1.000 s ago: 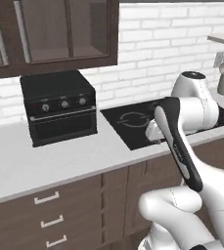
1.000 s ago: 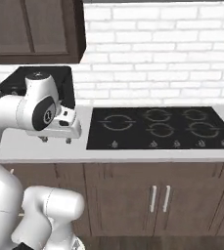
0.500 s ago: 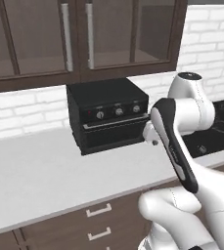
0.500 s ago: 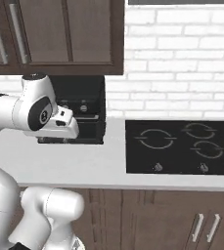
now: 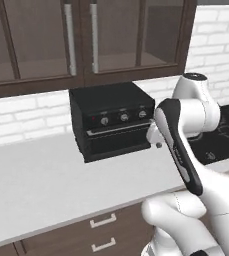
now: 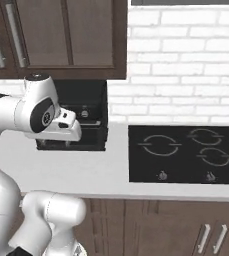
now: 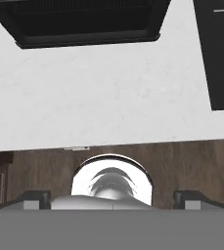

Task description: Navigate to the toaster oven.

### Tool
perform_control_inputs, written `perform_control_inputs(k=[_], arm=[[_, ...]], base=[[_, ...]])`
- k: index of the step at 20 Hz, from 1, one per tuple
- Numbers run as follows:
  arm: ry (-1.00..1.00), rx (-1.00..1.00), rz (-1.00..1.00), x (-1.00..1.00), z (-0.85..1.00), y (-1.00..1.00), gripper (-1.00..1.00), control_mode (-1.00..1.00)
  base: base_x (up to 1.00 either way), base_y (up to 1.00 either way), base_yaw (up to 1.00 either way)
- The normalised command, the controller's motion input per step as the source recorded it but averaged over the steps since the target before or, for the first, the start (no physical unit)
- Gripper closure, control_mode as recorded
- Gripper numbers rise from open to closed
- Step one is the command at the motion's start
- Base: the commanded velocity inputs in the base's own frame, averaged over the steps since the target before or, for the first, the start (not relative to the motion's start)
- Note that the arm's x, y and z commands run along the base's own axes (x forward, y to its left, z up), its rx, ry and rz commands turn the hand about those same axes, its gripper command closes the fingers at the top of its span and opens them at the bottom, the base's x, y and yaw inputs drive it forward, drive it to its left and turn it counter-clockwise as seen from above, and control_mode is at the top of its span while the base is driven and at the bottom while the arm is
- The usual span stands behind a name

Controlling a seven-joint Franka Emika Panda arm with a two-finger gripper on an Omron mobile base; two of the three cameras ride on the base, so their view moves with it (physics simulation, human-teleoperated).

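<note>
The toaster oven (image 5: pixel 113 122) is a small black box with three silver knobs and a thin handle, standing on the white counter against the brick wall. In the right base view the toaster oven (image 6: pixel 88 120) is partly behind my arm. From the hand view, the toaster oven (image 7: pixel 84 22) lies along the top edge. My gripper (image 5: pixel 155 137) hangs folded in front of the oven's right side, above the counter's front edge. My gripper (image 7: pixel 114 197) is open, its fingertips (image 7: pixel 37 197) set wide apart with nothing between them.
A flat black cooktop (image 6: pixel 186 152) is set into the counter (image 5: pixel 46 185) right of the oven. Dark glass-front wall cabinets (image 5: pixel 86 40) hang above. Drawers (image 5: pixel 103 232) run under the counter's front edge.
The whole picture has slid to the right, so the base has driven left. The toaster oven now sits near the middle of the left base view. The arm keeps its folded pose.
</note>
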Motion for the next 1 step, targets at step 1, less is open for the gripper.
perform_control_inputs(k=[1], arm=[[0.00, 0.00, 0.00, 0.00, 0.00, 0.00, -1.00, 1.00]], base=[[0.21, 0.00, 0.01]])
